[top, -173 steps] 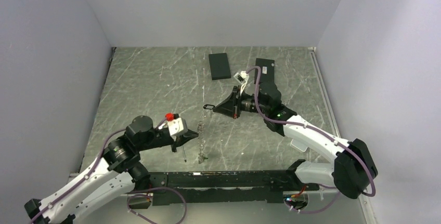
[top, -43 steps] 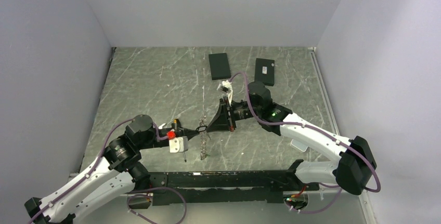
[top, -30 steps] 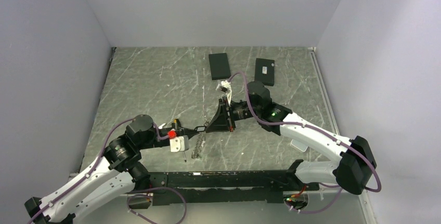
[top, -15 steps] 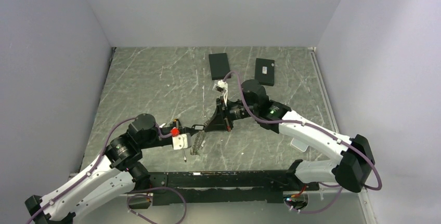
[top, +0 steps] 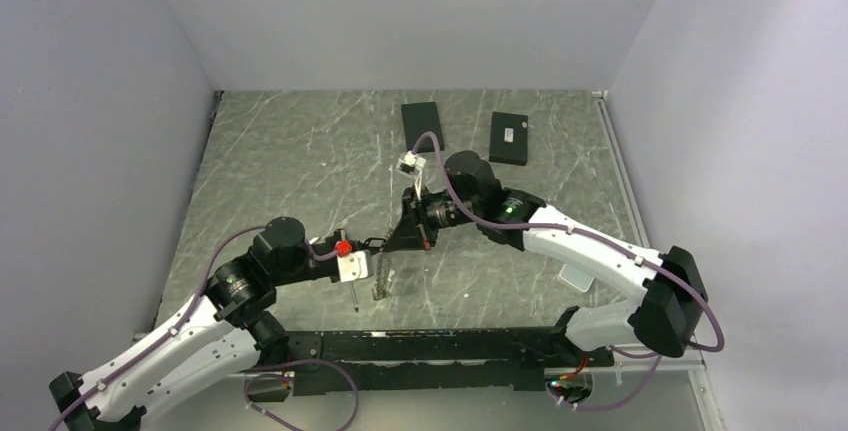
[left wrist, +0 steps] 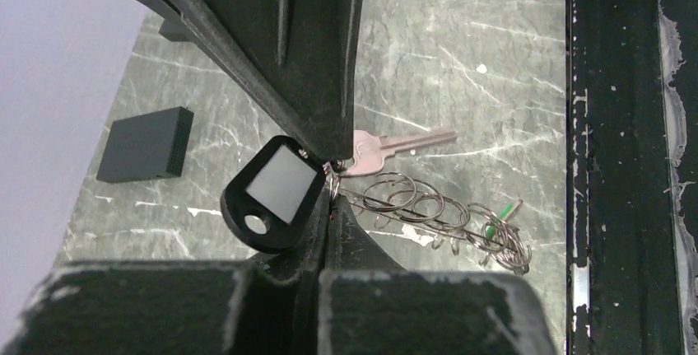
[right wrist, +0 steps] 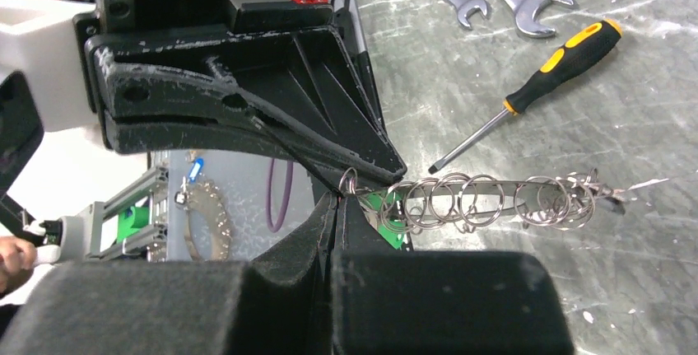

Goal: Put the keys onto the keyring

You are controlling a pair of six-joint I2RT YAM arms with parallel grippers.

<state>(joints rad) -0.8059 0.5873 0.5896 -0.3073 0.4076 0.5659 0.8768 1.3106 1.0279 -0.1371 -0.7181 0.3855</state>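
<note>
Tip to tip: left gripper [left wrist: 331, 211] pinches closed on the chain of thin silver wire keyrings [right wrist: 486, 200], right gripper on the flat silver metal key [left wrist: 387, 146] with its black tag.

I work on a grey-green marbled counter [top: 280, 151], veined with white and scuffed here and there. Plain pale walls box it in: a back wall [top: 400, 21] at 12 o'clock, a left wall [top: 90, 151] at 9 and a right wall [top: 740, 131] at 3, all bare and faintly lilac. The light is soft and even, and shadows are weak. A thin metal strip [top: 622, 181] edges the counter at 3 o'clock. At 6 o'clock a black rail [top: 430, 346], chipped white in places, runs across the near edge.
</note>
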